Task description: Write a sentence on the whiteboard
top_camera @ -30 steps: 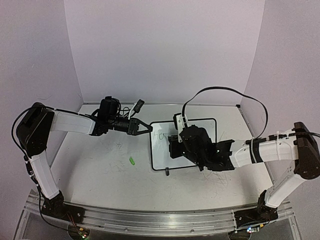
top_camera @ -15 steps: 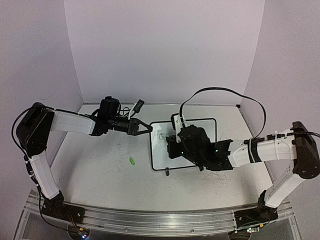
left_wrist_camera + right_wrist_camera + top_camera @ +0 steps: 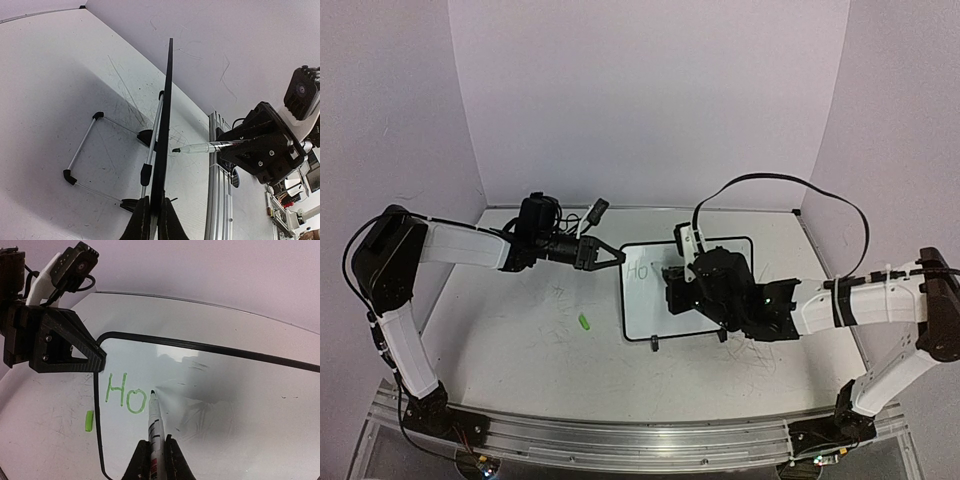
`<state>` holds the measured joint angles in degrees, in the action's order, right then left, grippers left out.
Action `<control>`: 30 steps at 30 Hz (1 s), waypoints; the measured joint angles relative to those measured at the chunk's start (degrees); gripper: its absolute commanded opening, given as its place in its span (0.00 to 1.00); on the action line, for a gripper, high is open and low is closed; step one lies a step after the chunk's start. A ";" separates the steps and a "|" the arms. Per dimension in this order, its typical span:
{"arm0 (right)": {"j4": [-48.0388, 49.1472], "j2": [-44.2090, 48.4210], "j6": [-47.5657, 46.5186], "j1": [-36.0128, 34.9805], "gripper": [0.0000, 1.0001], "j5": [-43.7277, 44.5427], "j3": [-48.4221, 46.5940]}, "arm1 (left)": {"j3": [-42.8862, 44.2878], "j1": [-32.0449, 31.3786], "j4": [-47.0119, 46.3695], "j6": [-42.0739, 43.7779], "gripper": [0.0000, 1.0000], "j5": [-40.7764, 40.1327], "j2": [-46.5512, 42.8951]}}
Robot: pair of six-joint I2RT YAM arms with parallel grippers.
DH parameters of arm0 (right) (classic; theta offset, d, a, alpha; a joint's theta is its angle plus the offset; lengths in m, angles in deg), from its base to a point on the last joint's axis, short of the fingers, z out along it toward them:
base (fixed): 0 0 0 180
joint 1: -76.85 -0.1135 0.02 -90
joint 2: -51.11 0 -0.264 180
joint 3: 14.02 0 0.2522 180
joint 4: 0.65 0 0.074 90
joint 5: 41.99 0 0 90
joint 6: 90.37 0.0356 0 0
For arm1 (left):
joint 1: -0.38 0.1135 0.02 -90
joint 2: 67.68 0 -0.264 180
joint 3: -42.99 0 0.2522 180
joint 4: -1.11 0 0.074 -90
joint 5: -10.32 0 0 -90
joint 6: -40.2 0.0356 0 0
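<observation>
Two arms meet over the white table (image 3: 520, 350); from above, the small glossy white whiteboard with thin black frame (image 3: 738, 252) sits mid-table, the left gripper (image 3: 612, 256) at its left edge, the right gripper (image 3: 671, 287) over its face; a small green object (image 3: 585, 322) lies just left of it; left wrist: that gripper pinches the frame's edge; right wrist: the right gripper clamps a pale black-tipped marker (image 3: 154, 417), tip at the board beside green handwritten lettering (image 3: 124, 392), "Ho".
</observation>
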<state>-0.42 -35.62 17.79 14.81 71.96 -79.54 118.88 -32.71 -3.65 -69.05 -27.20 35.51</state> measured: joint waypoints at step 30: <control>0.10 -2.54 -0.93 -0.02 0.00 1.25 -1.46 | -0.02 -0.03 0.02 -0.02 0.00 -0.02 -0.06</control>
<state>-0.32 -38.16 16.86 14.79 73.21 -80.99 118.86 -32.74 -3.62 -69.07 -27.21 35.46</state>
